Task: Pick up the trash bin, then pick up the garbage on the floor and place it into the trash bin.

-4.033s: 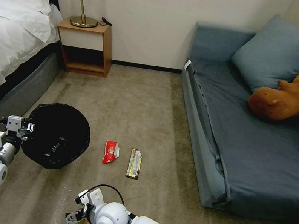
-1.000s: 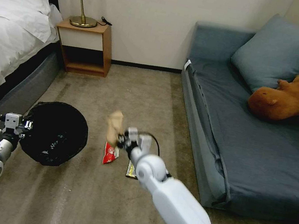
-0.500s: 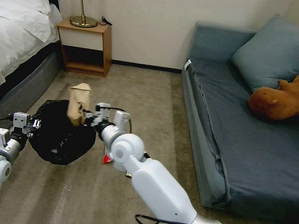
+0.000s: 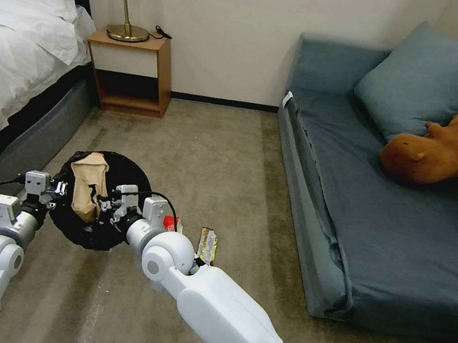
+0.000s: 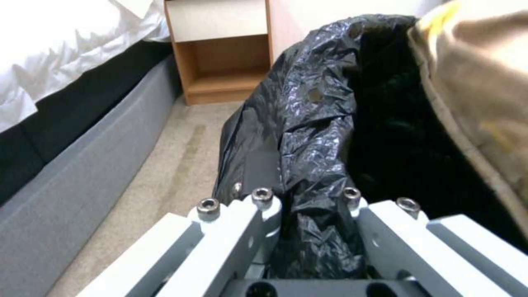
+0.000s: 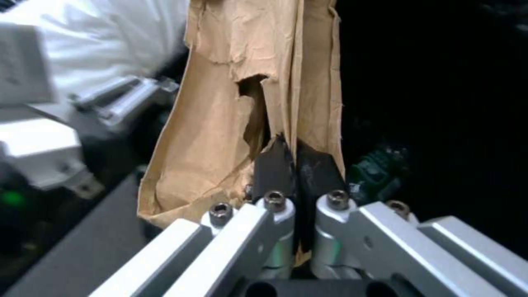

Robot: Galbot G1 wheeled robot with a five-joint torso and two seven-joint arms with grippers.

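Brown paper wrapper (image 4: 88, 185) is clamped in the right end effector (image 4: 101, 204) over the trash bin (image 4: 91, 233), whose bag rim is pinched by the left end effector (image 4: 55, 189). Right of these, a snack packet (image 4: 170, 222) and bar wrapper (image 4: 207, 244) are left on the floor (image 4: 215, 151).

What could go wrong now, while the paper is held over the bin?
1. The brown paper wrapper is long and sits near the trash bin's left edge; released, it might catch on the rim rather than drop inside.
2. The left pincer grips just a fold of the black liner, which could slip or tear.
3. The right pincer pinches the wrapper near a tear, so the paper may rip.
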